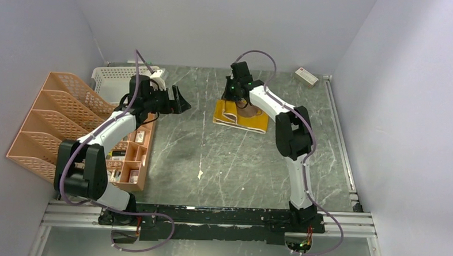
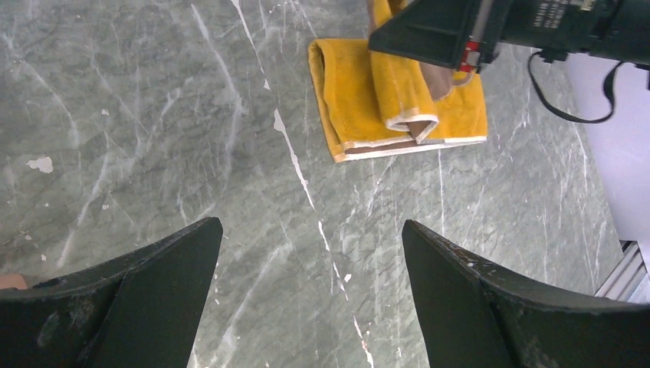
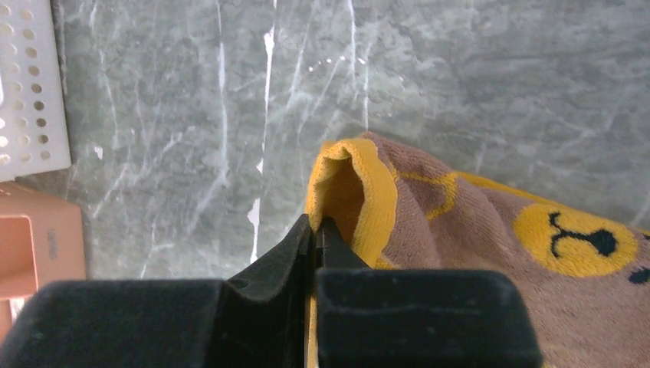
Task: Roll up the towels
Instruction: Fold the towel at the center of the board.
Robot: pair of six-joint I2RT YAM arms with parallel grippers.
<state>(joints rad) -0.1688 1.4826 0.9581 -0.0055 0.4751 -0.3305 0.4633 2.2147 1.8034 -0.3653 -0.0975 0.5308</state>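
Gripper (image 3: 316, 227) of outstretched right arm (image 1: 284, 112) pinches yellow towel (image 3: 369, 192).

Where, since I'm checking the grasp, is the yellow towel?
In the top view the yellow towel lies far centre-right on the table, its edge pinched by the right gripper.

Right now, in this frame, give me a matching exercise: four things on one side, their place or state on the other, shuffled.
Things:
1 left gripper
2 right gripper
3 yellow towel
4 small box

Places or states:
a at the far right corner of the table
b shut on a towel edge
c open, holding nothing
d one edge lifted

Pairs: 1-c; 2-b; 3-d; 4-a
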